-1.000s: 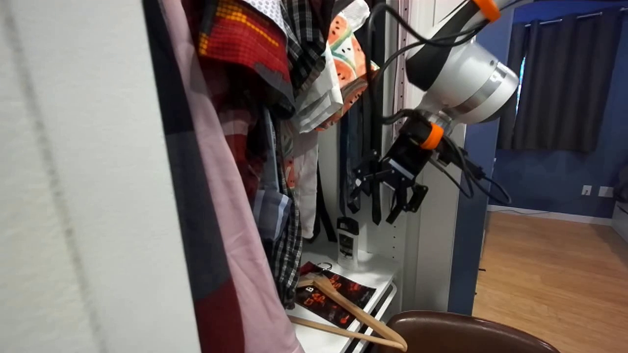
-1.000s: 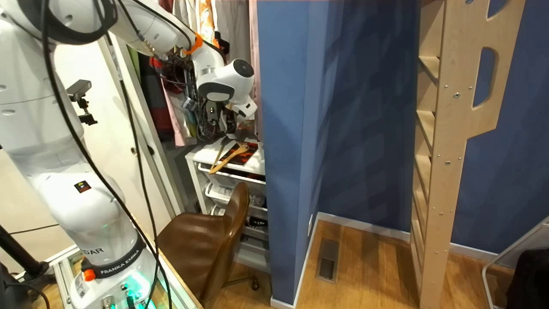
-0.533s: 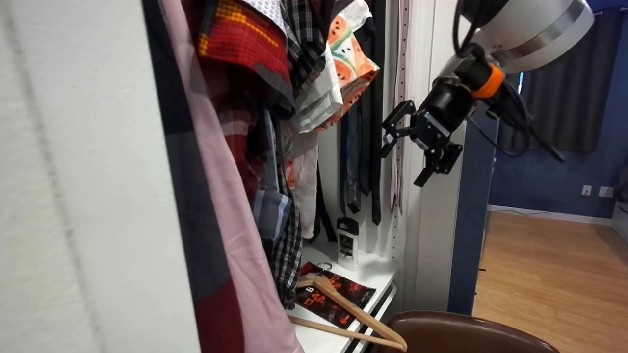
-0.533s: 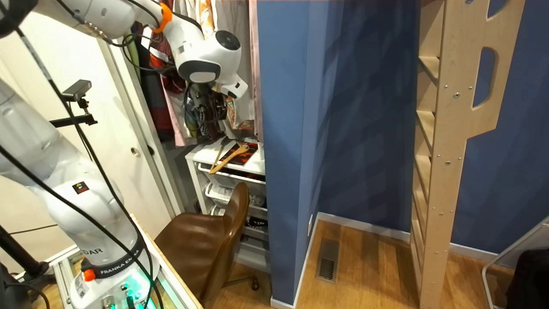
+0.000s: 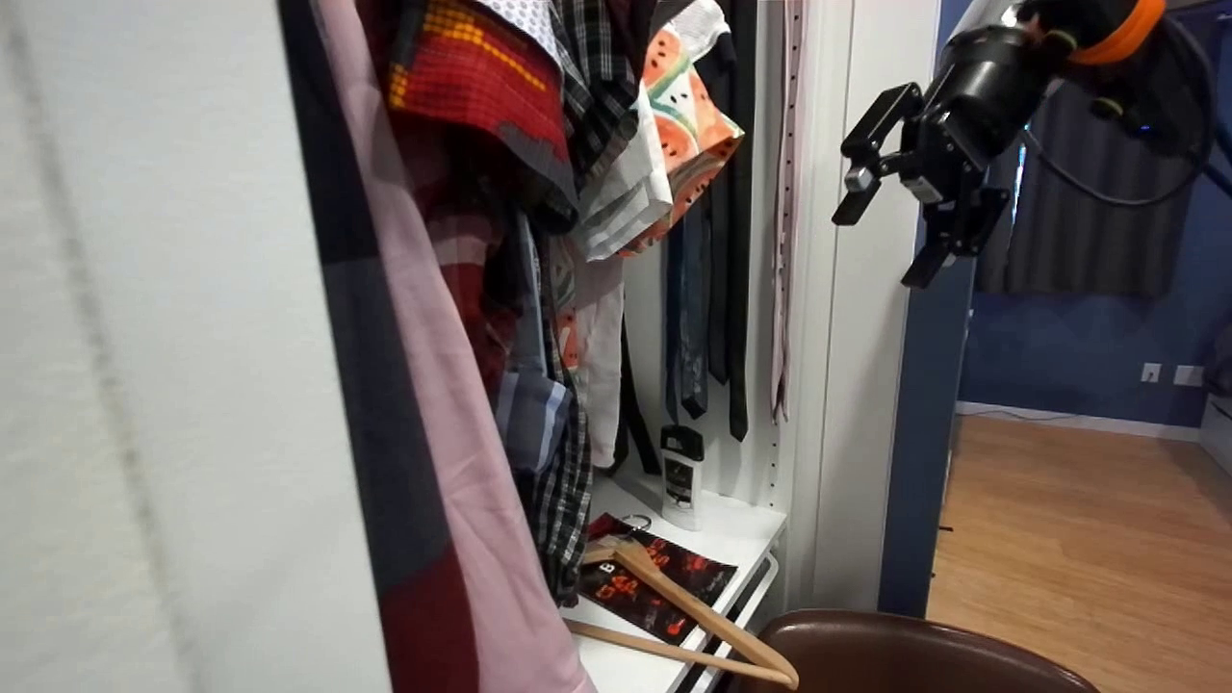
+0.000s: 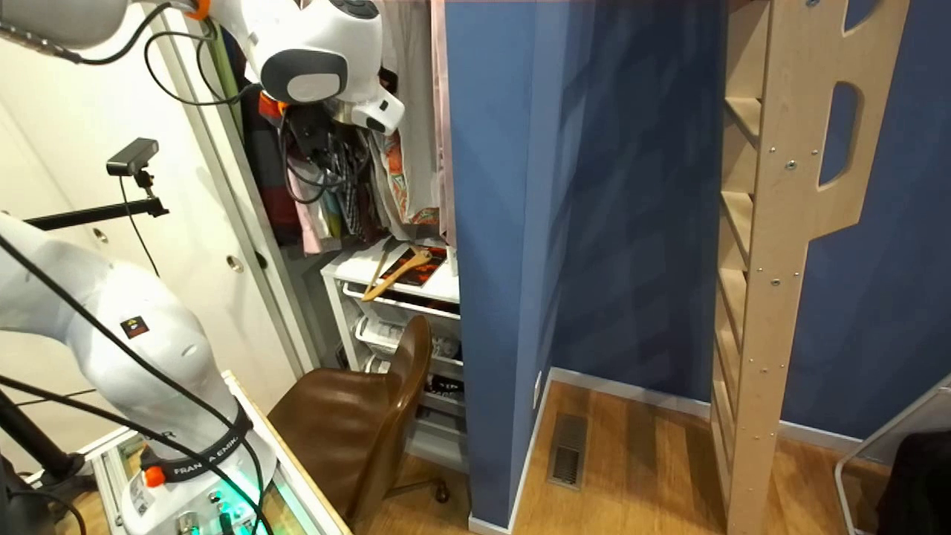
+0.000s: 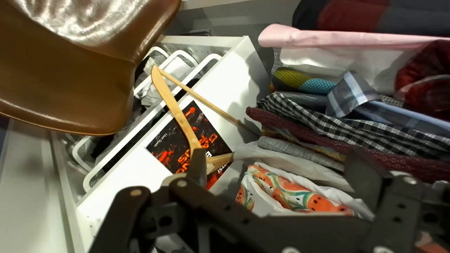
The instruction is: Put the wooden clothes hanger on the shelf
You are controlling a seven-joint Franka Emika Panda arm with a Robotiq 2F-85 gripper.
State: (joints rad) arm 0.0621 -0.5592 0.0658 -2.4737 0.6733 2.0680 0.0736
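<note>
The wooden clothes hanger (image 5: pixel 691 603) lies on the white shelf (image 5: pixel 746 527), partly on top of a dark booklet. It also shows in the other views (image 6: pixel 397 278) (image 7: pixel 180 117). One end sticks out past the shelf's front edge (image 7: pixel 225 89). Hanging clothes hide part of it in an exterior view, and a finger covers a bit in the wrist view. My gripper (image 5: pixel 884 241) is open and empty, well above the shelf and outside the closet opening. In the wrist view its fingers (image 7: pixel 281 168) stand wide apart with nothing between them.
A dark booklet (image 7: pixel 168 144) and a white bottle with a black cap (image 5: pixel 681 486) are on the shelf. Clothes (image 5: pixel 520 423) hang above it. A brown chair (image 6: pixel 334 416) stands in front. Mesh baskets (image 6: pixel 380 334) sit below. A blue wall (image 6: pixel 490 223) stands beside the closet.
My gripper has moved up and back, away from the shelf and hanging clothes, staying open. The hanger, booklet and bottle have not moved.
</note>
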